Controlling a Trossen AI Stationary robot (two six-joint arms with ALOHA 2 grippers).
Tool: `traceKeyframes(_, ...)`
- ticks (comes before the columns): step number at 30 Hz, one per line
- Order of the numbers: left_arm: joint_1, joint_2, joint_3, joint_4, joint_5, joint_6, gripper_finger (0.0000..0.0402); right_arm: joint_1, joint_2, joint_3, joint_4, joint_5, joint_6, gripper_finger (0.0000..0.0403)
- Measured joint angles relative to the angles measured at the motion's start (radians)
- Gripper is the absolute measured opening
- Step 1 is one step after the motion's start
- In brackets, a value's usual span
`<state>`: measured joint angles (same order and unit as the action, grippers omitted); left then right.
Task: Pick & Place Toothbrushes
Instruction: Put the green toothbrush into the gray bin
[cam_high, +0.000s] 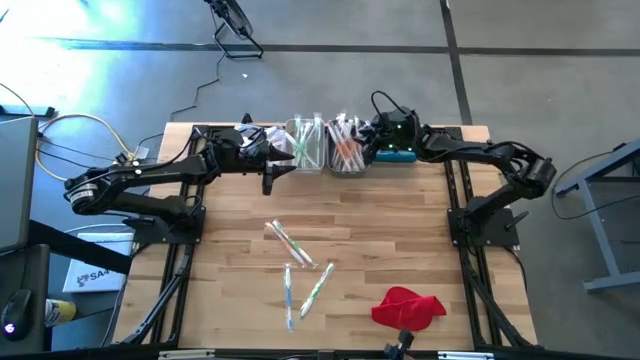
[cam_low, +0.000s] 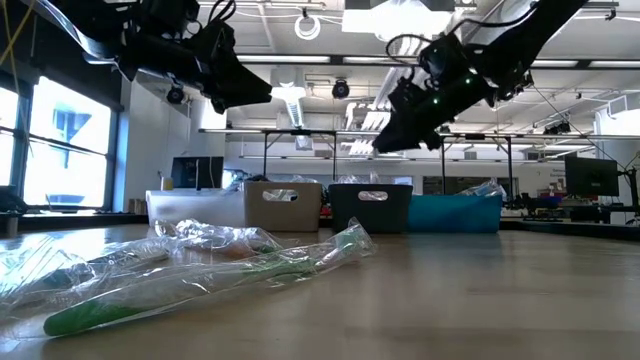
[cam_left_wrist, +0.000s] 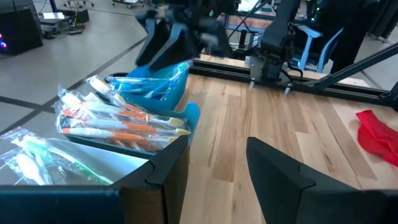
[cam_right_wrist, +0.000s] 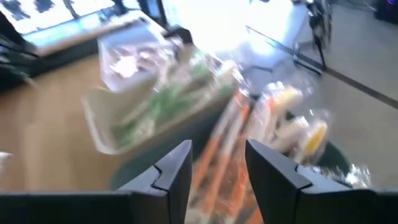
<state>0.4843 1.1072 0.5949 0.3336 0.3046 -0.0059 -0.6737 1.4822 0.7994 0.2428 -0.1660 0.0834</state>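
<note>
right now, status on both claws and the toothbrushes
Left claw open by the bins. Right claw open, empty, over orange-handled wrapped toothbrushes in dark bin. Wrapped toothbrushes loose mid-table.

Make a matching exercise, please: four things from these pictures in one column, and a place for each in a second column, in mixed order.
Things
1. red cloth
2. loose toothbrushes
3. right claw
4. blue bin

Places
A. middle of the table, on bare wood
B. above the bin that holds orange-handled toothbrushes
C. near edge of the table, on the right arm's side
D. right end of the row of bins at the far edge

Pairs: 1-C, 2-A, 3-B, 4-D
</note>
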Motion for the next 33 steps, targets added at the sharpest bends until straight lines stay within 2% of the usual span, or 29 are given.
traceKeyframes(3,0.0,0.0,0.0,0.0,0.0,0.0,0.0157,0.001,-0.051,0.0,-0.002,-0.076,0.004,0.0139)
traceKeyframes(10,0.0,0.0,0.0,-0.022,0.0,0.0,0.0157,0.007,-0.161,0.0,-0.007,-0.329,0.004,0.0115)
traceKeyframes(14,0.0,0.0,0.0,-0.03,0.0,-0.032,0.0157,0.015,-0.212,0.0,-0.013,-0.415,0.002,0.0099)
traceKeyframes(20,0.0,0.0,0.0,-0.033,0.001,-0.199,0.0157,0.048,-0.23,0.0,-0.028,-0.469,-0.006,0.008)
traceKeyframes(25,-0.04,0.0,0.0,-0.083,0.002,-0.138,0.0157,0.074,-0.23,0.0,-0.055,-0.465,-0.023,0.0072)
traceKeyframes(33,-0.219,0.001,0.0,-0.155,-0.013,0.001,0.0157,0.103,-0.23,0.0,-0.07,-0.462,-0.054,0.007)
